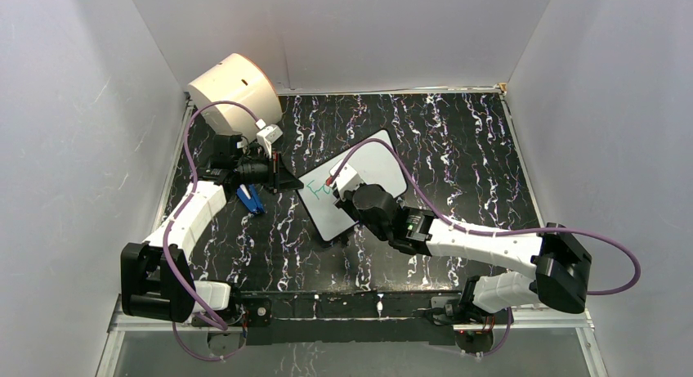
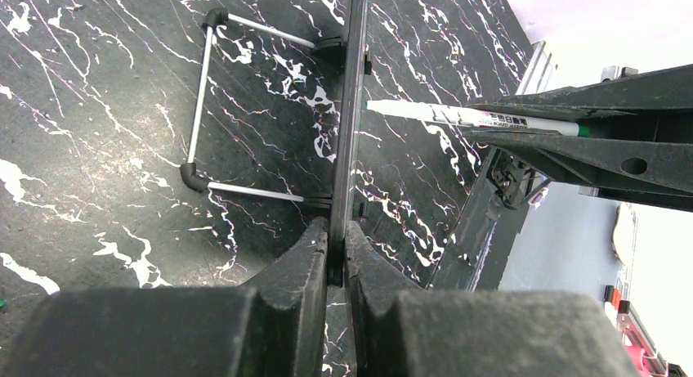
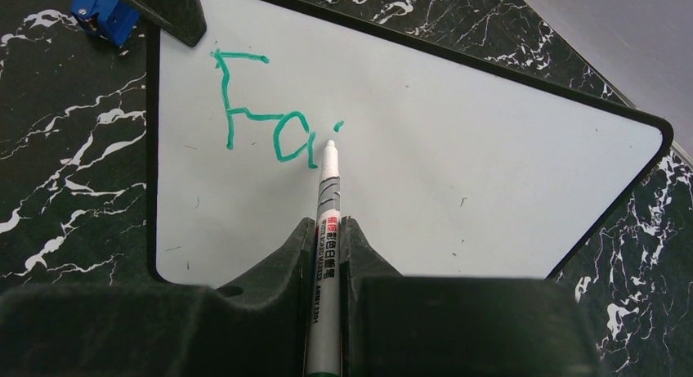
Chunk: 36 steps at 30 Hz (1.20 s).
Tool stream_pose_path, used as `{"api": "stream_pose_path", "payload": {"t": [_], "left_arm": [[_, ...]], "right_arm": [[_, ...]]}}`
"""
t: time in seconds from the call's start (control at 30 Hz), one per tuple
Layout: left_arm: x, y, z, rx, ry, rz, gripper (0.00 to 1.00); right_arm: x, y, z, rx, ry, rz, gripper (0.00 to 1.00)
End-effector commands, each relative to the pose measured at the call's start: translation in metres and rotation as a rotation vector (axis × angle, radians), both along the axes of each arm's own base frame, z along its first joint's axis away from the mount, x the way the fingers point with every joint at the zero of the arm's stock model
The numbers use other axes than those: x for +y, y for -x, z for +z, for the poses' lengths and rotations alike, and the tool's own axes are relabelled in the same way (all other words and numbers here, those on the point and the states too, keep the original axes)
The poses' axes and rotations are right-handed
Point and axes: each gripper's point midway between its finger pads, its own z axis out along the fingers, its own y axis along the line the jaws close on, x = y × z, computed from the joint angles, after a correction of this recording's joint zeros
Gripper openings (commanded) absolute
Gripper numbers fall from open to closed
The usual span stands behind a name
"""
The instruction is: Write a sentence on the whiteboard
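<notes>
Both clamped, left end effector [image 2: 337, 230] on whiteboard [image 3: 458, 172] edge, right end effector [image 3: 329, 230] on marker [image 3: 328, 189], tip by green letters [image 3: 261, 115].

Whiteboard [image 1: 374, 163] right of and before the drum [image 1: 233, 87]

Green lettering [image 3: 243, 112] "Fa" on the whiteboard [image 3: 458, 164] (marker [image 3: 328, 222] print illegible)

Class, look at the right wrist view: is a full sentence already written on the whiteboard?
No, the whiteboard carries only the green letters "Fa" and a dot, with the marker tip beside them.
</notes>
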Motion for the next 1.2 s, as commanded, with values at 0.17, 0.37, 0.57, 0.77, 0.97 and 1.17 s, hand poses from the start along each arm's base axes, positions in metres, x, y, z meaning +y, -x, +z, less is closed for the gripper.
{"api": "stream_pose_path", "payload": {"t": [0.17, 0.37, 0.57, 0.77, 0.97, 1.17], "left_arm": [[0.0124, -0.0037, -0.0232, 0.046, -0.095, 0.056, 0.00], [0.0123, -0.0037, -0.0237, 0.048, -0.095, 0.056, 0.00], [0.0123, -0.0040, -0.0239, 0.048, -0.095, 0.056, 0.00], [0.0124, -0.0035, -0.0241, 0.049, -0.095, 0.056, 0.00], [0.0124, -0.0039, -0.0237, 0.047, -0.096, 0.056, 0.00], [0.0124, -0.0039, -0.0242, 0.049, -0.096, 0.057, 0.00]], "right_arm": [[0.0078, -0.0040, 0.0135, -0.029, -0.052, 0.008, 0.00], [0.0077, -0.0063, 0.0099, -0.029, -0.044, -0.006, 0.00], [0.0073, -0.0080, 0.0104, -0.036, -0.046, -0.016, 0.00], [0.0069, -0.0087, 0.0116, -0.040, -0.045, -0.019, 0.00], [0.0043, -0.0086, 0.0134, -0.042, -0.049, -0.027, 0.00], [0.0044, -0.0089, 0.0122, -0.041, -0.046, -0.028, 0.00]]}}
